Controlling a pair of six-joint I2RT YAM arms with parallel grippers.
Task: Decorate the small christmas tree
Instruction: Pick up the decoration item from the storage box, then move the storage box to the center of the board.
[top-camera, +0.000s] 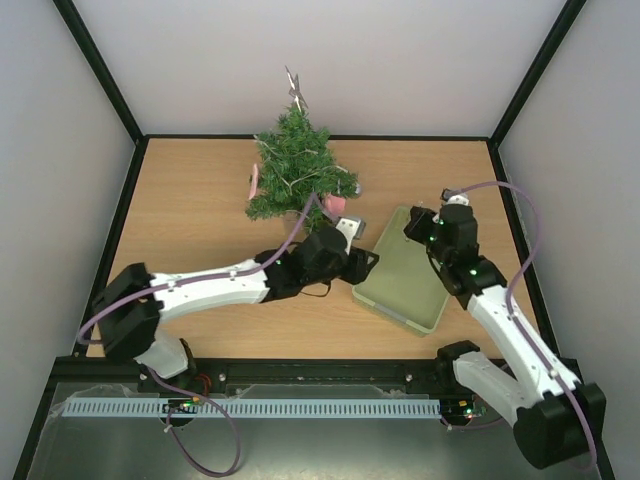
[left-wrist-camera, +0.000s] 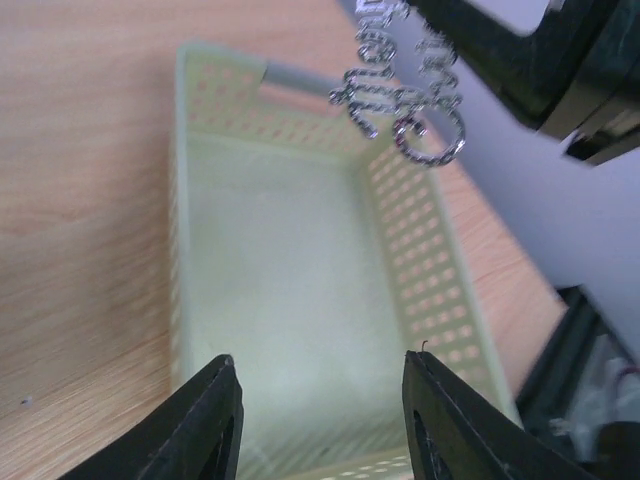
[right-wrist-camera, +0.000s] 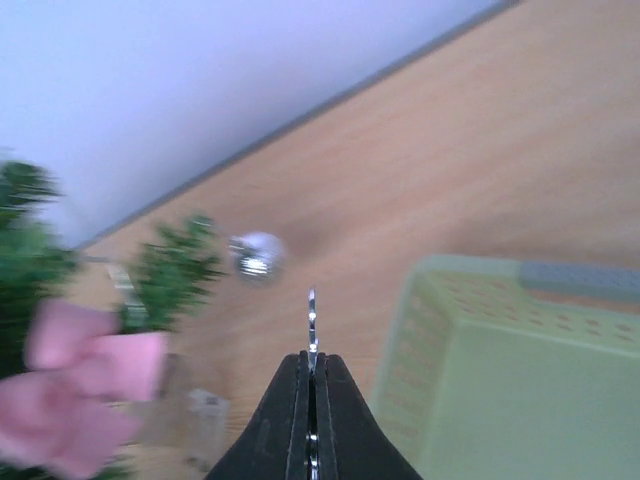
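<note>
The small christmas tree (top-camera: 298, 160) stands at the back of the table with a silver topper (top-camera: 295, 88), pink bows (top-camera: 335, 207) and a silver ball (right-wrist-camera: 255, 252) on it. My left gripper (top-camera: 368, 262) hovers at the left end of a pale green basket (top-camera: 410, 278). In the left wrist view it (left-wrist-camera: 320, 358) is open, with only the basket floor (left-wrist-camera: 290, 260) between the fingers. My right gripper (right-wrist-camera: 312, 355) is shut on a thin silver wire ornament (right-wrist-camera: 312, 320). That ornament (left-wrist-camera: 400, 95) dangles above the basket's far end. The right gripper (top-camera: 415, 228) sits over the basket's back corner.
The basket (right-wrist-camera: 520, 380) is perforated and looks bare inside. A pink bow (right-wrist-camera: 90, 380) and green branches (right-wrist-camera: 170, 275) lie left of the right gripper. Black frame posts and pale walls close in the wooden table (top-camera: 200, 200) on three sides.
</note>
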